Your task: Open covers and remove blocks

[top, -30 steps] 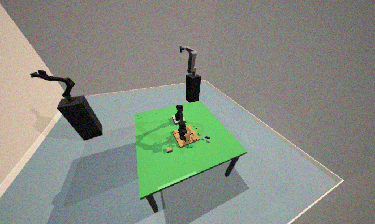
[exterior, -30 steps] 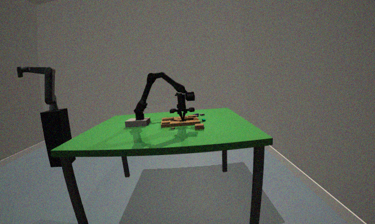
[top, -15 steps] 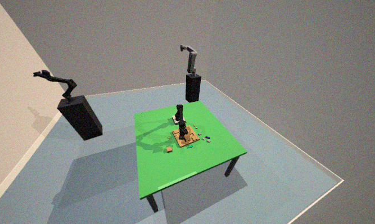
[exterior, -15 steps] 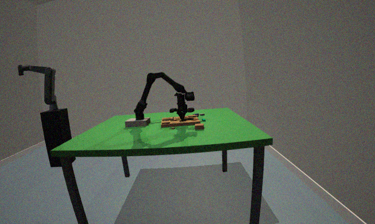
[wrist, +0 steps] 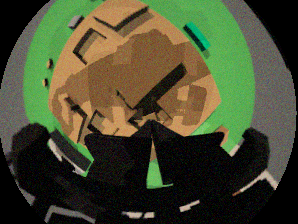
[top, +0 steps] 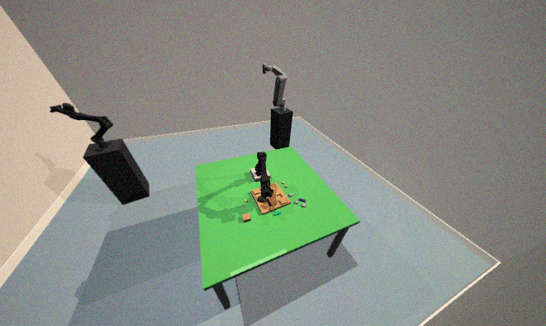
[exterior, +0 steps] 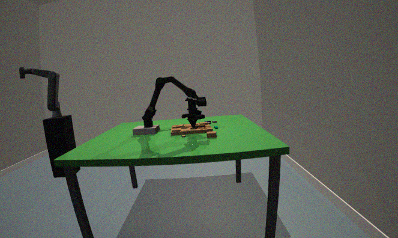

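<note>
The tan puzzle board [top: 280, 204] [exterior: 176, 132] [wrist: 212, 98] lies on the green table, with several dark-edged recesses and tracks. My gripper [top: 266, 199] [exterior: 194, 127] [wrist: 152, 123] is shut, with nothing seen between the fingertips, which point down at or just above the board. A dark slot lies just ahead of them in the wrist view. A teal block [top: 277, 213] [exterior: 216, 127] [wrist: 197, 36] and a purple block [top: 302, 200] lie on the table beside the board. The fingers hide part of the board; which covers stand open is unclear.
Grey pieces [top: 304, 205] [wrist: 75, 21] and small tan pieces [top: 287, 186] [wrist: 49, 63] lie beside the board. A larger orange-brown block [top: 246, 217] [exterior: 211, 134] sits off one corner. Two other arms stand on black pedestals [top: 281, 128] [top: 116, 170] away from the table.
</note>
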`<state>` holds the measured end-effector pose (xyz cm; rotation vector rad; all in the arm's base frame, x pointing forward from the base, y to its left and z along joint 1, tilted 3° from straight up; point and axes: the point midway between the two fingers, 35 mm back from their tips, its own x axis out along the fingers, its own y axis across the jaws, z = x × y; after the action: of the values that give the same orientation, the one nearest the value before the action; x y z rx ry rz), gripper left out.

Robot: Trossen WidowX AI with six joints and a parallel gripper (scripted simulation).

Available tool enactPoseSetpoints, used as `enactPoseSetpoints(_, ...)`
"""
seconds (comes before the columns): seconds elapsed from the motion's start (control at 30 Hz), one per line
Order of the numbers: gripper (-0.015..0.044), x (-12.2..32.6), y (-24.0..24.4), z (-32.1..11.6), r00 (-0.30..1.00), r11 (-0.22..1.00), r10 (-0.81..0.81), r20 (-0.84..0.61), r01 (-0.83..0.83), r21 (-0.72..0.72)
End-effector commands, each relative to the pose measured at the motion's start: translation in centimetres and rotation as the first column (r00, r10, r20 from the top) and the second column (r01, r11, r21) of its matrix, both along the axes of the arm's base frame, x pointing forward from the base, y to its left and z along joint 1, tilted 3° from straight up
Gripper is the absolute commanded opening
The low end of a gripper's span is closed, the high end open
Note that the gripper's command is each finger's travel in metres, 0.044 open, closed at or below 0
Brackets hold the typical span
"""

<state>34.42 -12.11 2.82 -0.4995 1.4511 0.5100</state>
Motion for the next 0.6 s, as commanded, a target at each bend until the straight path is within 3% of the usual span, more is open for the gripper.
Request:
enactPoseSetpoints(0.0, 0.0053, 0.0, 0.0, 0.1, 1.000, 1.000, -0.001, 0.000, 0.001, 0.000)
enactPoseSetpoints(0.13, 0.0144, 0.0, 0.0, 0.6, 0.993, 0.993, -0.114, -0.003, 0.114, 0.006)
enactPoseSetpoints(0.57, 0.0144, 0.0, -0.1, 2.5, 0.877, 0.877, -0.480, -0.017, 0.480, 0.024)
